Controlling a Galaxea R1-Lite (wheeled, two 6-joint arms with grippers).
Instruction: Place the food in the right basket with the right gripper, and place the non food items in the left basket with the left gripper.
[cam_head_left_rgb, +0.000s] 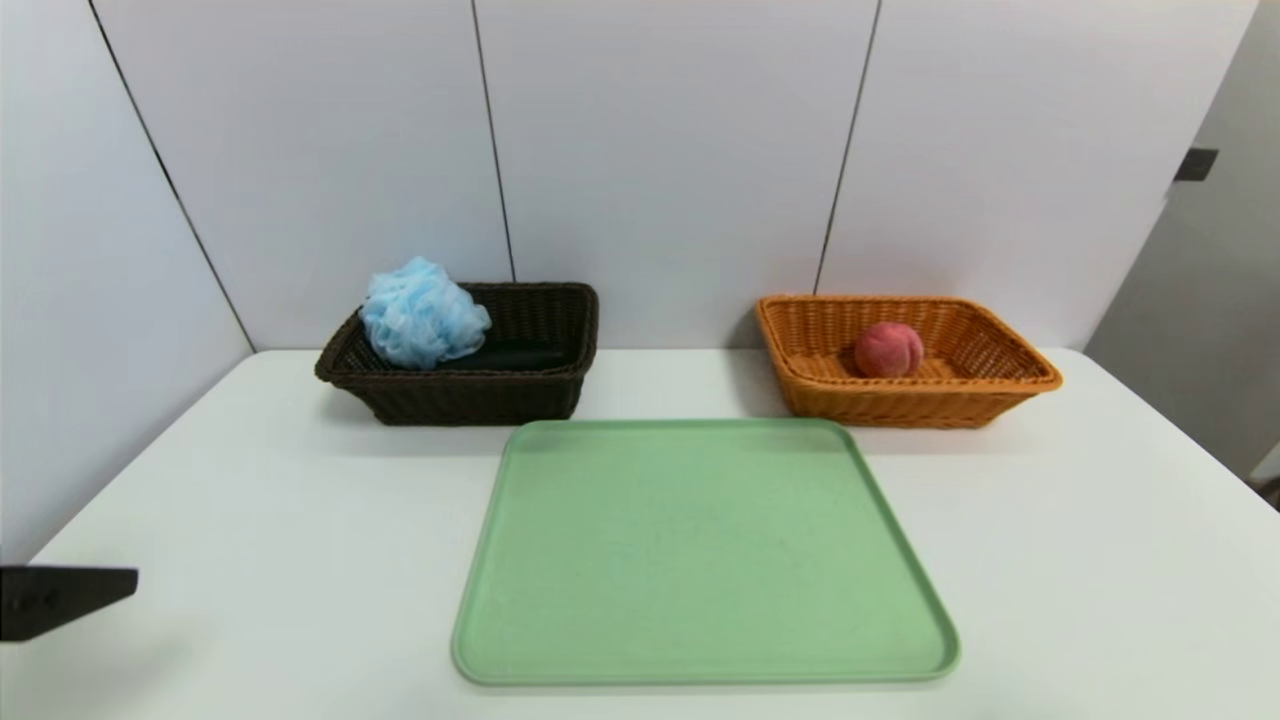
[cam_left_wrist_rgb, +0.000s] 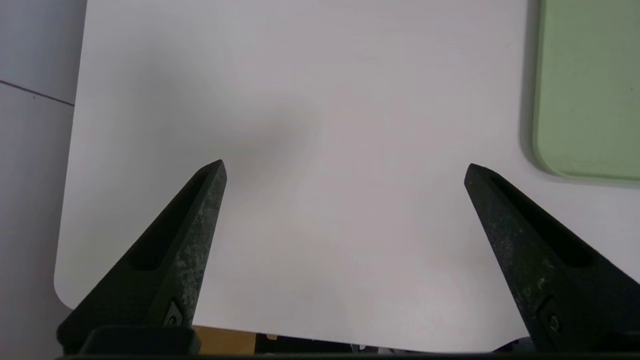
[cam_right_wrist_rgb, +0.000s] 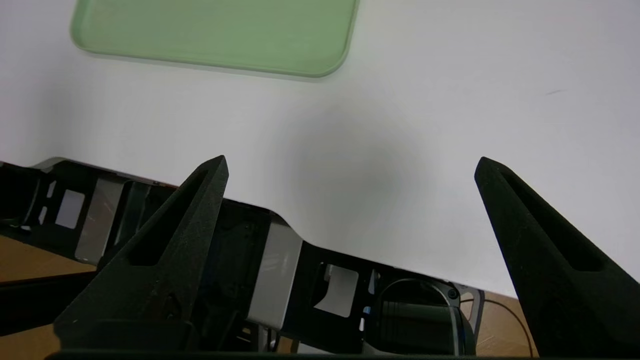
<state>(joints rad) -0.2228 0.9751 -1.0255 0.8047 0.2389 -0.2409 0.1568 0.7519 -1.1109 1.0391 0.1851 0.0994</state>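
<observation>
the peach (cam_head_left_rgb: 888, 349) sits inside the orange basket (cam_head_left_rgb: 1000, 385) at the far right of the white worktop (cam_head_left_rgb: 1080, 560), resting on the basket floor near its middle; the dark basket (cam_head_left_rgb: 470, 398) stands at the far left, well apart from the orange one; in it the blue pouf (cam_head_left_rgb: 422, 313) lies against the left side, rising above the rim, and a black cloth (cam_head_left_rgb: 520, 357) lies low on the floor just right of the pouf, touching it; a marker cannot be made out in that basket; a green tray (cam_head_left_rgb: 700, 560) lies flat on the worktop between and nearer than the two baskets, with nothing on it.

the left tool (cam_left_wrist_rgb: 345, 165) hangs over the near left corner of the worktop, its two tapered fingers (cam_left_wrist_rgb: 195, 225) spread wide apart with only bare worktop between them; a corner of the tray shows off to one side in its wrist view; in the head view just a black tip of this arm shows at the near left edge.

the right tool (cam_right_wrist_rgb: 350, 162) hangs over the near edge of the worktop, nearer than the tray, its fingers (cam_right_wrist_rgb: 530, 235) likewise wide apart and holding nothing; it is out of the head view.
</observation>
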